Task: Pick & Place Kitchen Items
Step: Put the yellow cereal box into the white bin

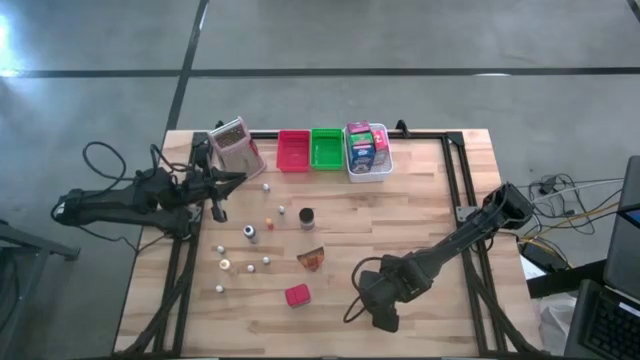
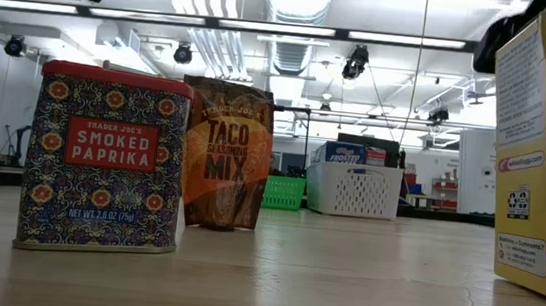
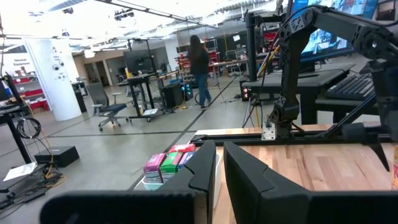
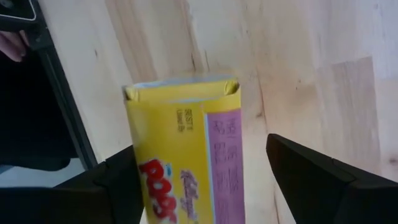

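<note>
Fingers of your right gripper (image 4: pixel 205 180) stand spread wide on either side of a yellow cereal box (image 4: pixel 186 155), near the worktop's (image 1: pixel 430 200) front edge, right of centre; you cannot tell whether they touch it. Your left gripper (image 1: pixel 240 178) hangs near the back-left corner, fingers almost pressed together and pinching nothing. Small bottles (image 1: pixel 250 233), a dark jar (image 1: pixel 306 217), an orange-brown wedge (image 1: pixel 311 259) and a red packet (image 1: pixel 297 295) lie scattered mid-table.
</note>
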### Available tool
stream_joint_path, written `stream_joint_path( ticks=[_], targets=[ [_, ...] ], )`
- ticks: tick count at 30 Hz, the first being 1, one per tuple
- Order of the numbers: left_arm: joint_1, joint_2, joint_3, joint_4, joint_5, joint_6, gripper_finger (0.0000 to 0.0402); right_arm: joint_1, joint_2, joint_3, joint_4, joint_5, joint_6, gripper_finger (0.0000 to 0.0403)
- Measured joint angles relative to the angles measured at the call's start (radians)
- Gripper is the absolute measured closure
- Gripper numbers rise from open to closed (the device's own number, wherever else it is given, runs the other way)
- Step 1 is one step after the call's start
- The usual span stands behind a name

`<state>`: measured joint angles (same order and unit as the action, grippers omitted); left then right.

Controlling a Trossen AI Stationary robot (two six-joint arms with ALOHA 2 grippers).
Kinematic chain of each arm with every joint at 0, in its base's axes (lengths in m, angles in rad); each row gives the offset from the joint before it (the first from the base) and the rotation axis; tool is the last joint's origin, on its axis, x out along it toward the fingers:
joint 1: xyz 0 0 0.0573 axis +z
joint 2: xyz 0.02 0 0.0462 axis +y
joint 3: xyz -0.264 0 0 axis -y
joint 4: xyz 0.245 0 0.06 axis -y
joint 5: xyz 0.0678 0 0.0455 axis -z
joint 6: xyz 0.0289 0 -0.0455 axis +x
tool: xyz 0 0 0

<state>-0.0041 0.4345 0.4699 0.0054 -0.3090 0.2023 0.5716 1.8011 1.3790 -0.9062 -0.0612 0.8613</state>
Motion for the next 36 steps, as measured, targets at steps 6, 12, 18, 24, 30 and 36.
stream_joint_path(
  ticks=[6,12,18,24,30,36],
  targets=[
    [0.0,0.0,0.0,0.0,0.0,0.0,0.0362,0.0,0.0,-0.025,0.039,0.002,0.003,0.0093],
    [0.0,0.0,0.0,0.0,0.0,0.0,0.0362,0.0,0.0,-0.065,0.102,0.008,0.004,0.0087],
    [0.0,0.0,0.0,0.0,0.0,0.0,0.0362,0.0,0.0,-0.075,0.109,0.008,0.003,0.0099],
    [0.0,0.0,0.0,0.0,0.0,0.0,0.0362,0.0,0.0,-0.076,0.109,0.008,0.001,0.0121],
    [0.0,0.0,0.0,0.0,0.0,0.0,0.0362,0.0,0.0,-0.076,0.109,0.008,0.0,0.014],
    [0.0,0.0,0.0,0.0,0.0,0.0,0.0362,0.0,0.0,-0.076,0.109,0.008,0.0,0.0157]
  ],
)
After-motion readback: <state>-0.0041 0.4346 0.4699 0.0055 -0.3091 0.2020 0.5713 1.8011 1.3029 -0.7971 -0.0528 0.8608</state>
